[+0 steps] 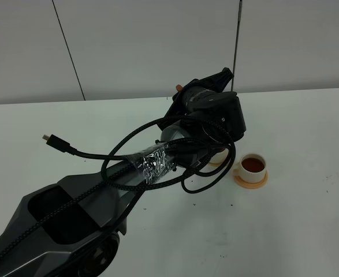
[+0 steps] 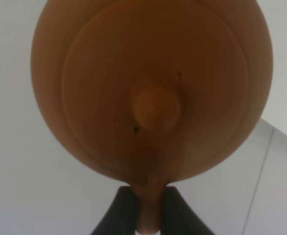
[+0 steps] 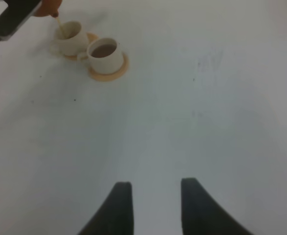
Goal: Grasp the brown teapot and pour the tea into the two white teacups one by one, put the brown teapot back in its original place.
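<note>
This looks like a robotics lab or test cell rather than a home. A bare white bench (image 1: 308, 231) runs back to a plain pale grey wall (image 1: 134, 46) made of flat panels split by thin dark seams. A black robot arm (image 1: 71, 213) reaches over the bench's middle, trailing braided black cables (image 1: 129, 138) bundled with clear tape (image 1: 152, 164) and one loose plug (image 1: 47, 138), while two white teacups (image 3: 105, 53) on orange saucers (image 3: 109, 74) sit side by side right of the bench's middle.
</note>
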`<action>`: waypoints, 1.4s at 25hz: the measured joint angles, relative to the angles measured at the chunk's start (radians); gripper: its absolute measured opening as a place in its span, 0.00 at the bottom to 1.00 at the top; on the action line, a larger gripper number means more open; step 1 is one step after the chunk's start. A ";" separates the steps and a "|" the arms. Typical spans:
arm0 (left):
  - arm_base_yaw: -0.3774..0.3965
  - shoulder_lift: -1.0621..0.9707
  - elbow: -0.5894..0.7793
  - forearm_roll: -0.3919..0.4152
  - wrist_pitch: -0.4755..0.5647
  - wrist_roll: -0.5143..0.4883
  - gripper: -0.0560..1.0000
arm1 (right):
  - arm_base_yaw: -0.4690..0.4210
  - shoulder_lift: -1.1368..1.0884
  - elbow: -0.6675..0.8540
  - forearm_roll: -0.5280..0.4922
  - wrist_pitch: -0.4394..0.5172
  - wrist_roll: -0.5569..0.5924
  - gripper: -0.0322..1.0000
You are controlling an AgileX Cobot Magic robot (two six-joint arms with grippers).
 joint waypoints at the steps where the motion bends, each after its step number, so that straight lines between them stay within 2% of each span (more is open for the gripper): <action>1: -0.001 0.000 0.000 0.002 -0.003 0.000 0.21 | 0.000 0.000 0.000 0.000 0.000 0.000 0.26; 35: -0.002 0.000 0.000 0.017 -0.007 0.000 0.21 | 0.000 0.000 0.000 0.000 0.000 0.000 0.26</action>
